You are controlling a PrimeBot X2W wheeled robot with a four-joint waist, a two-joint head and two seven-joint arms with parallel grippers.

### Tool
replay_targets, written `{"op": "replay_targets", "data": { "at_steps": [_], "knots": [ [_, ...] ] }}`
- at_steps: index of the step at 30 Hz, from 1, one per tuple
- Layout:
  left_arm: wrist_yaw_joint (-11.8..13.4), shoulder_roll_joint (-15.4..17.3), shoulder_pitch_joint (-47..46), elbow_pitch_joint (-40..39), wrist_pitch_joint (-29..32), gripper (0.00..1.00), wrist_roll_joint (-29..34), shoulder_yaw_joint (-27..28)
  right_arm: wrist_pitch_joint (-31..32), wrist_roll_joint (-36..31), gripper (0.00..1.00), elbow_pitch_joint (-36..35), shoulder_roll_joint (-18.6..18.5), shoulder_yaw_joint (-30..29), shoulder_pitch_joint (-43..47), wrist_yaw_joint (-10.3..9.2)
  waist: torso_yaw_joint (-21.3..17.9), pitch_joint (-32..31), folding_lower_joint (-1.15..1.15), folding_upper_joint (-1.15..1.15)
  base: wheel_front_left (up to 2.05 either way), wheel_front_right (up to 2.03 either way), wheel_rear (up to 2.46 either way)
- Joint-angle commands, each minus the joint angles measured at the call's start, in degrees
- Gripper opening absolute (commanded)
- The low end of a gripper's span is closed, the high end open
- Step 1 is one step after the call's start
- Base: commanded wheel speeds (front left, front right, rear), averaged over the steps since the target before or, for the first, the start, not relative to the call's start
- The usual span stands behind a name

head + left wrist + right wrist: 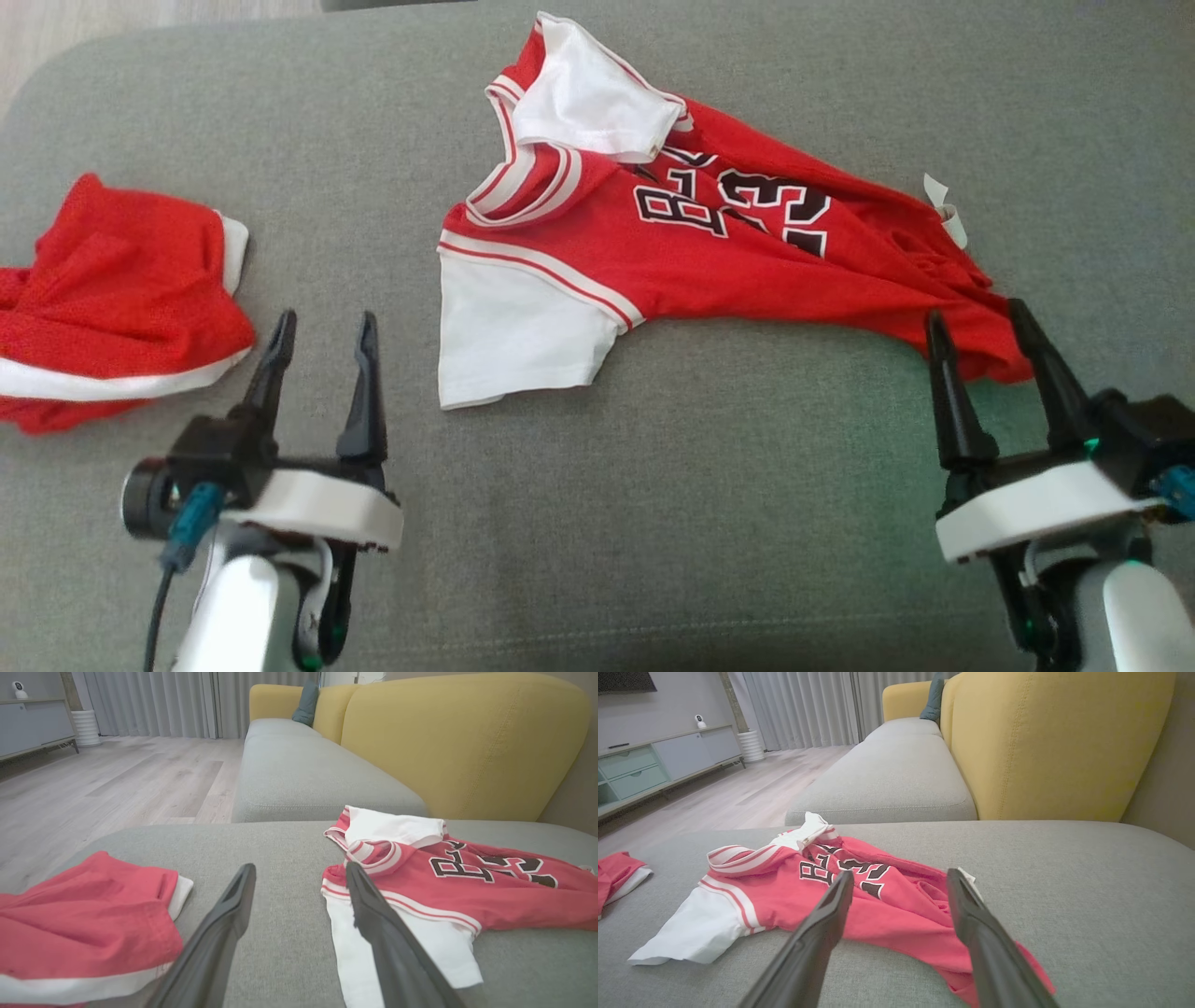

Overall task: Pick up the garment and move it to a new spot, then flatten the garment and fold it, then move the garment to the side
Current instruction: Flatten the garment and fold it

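Jersey [709, 252] lying rumpled mid-cushion on the grey sofa [653, 523], its bunched hem at the right pincer [975, 313]; this and the left pincer [326, 319] both stand open and empty. Flattening appears to be in hand, so the next move calls for gripping the hem and drawing it straight. Red shorts [112, 289] lie well to the left, and one upturned sleeve covers the far shoulder.

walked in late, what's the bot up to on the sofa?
Nothing is gripped right now. The red jersey lies rumpled and unfolded on the grey sofa cushion. The right gripper sits open at its hem end. The left gripper is open over bare cushion, between the jersey and the red shorts.
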Motion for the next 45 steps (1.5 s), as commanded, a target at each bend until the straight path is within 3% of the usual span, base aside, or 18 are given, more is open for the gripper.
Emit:
{"op": "replay_targets", "data": {
  "at_steps": [1, 23, 32, 45],
  "knots": [
    [0.4, 1.1, -0.7, -2.2, 0.3, 1.0, 0.6, 1.4, -0.6, 0.0, 1.0, -1.9, 0.2, 1.3, -0.2, -0.05, 0.0, -0.3, 0.0, 0.0, 0.0, 0.0, 0.0],
    [0.9, 1.6, 0.4, -3.2, 1.4, 1.0, 0.2, -0.5, -0.9, 0.4, 1.0, -0.5, 0.9, 1.5, -0.2, -0.05, 0.0, -0.9, 0.0, 0.0, 0.0, 0.0, 0.0],
    [-2.7, 0.7, -2.4, 1.6, 7.1, 1.0, -1.5, -4.6, -0.9, 0.6, 1.0, -0.3, 1.1, 2.3, -1.1, -0.05, -1.0, 2.2, 0.0, 0.0, 0.0, 0.0, 0.0],
    [-4.7, -0.1, -6.1, 11.8, 15.9, 1.0, -6.0, -5.2, -0.8, 0.6, 1.0, 0.7, 1.2, 2.0, -1.4, -0.05, -2.7, 4.9, 0.0, 0.0, 0.0, 0.0, 0.0]
  ]
}}
